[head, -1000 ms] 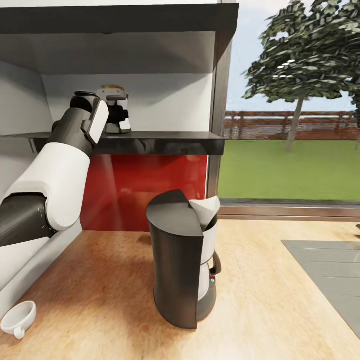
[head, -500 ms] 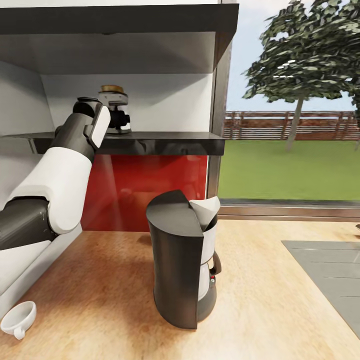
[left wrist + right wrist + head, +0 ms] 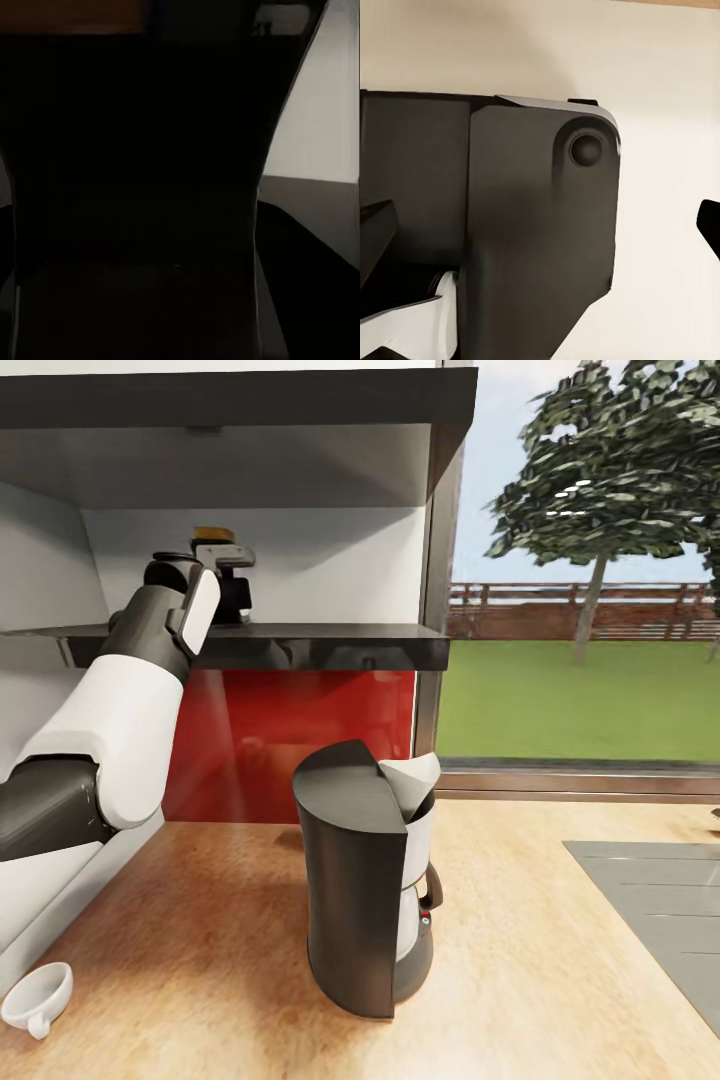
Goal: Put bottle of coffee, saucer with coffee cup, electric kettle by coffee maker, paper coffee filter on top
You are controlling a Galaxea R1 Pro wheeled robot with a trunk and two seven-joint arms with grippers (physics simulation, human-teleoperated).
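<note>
Light wood grain, smooth, with a soft sheen on the countertop [image 3: 200, 960]. Matt black plastic on the coffee maker [image 3: 355, 880], clear glass at its carafe. Thin white paper, creased to a point, for the filter [image 3: 412, 780] on top. Glossy white glaze on the cup [image 3: 38, 996] at the near left. Glossy black board for the shelf [image 3: 330, 642]; glossy red panel [image 3: 300, 730] below. Dull grey metal at the sink [image 3: 650, 900], right. Dark glassy jar [image 3: 135, 187] with a tan lid.
</note>
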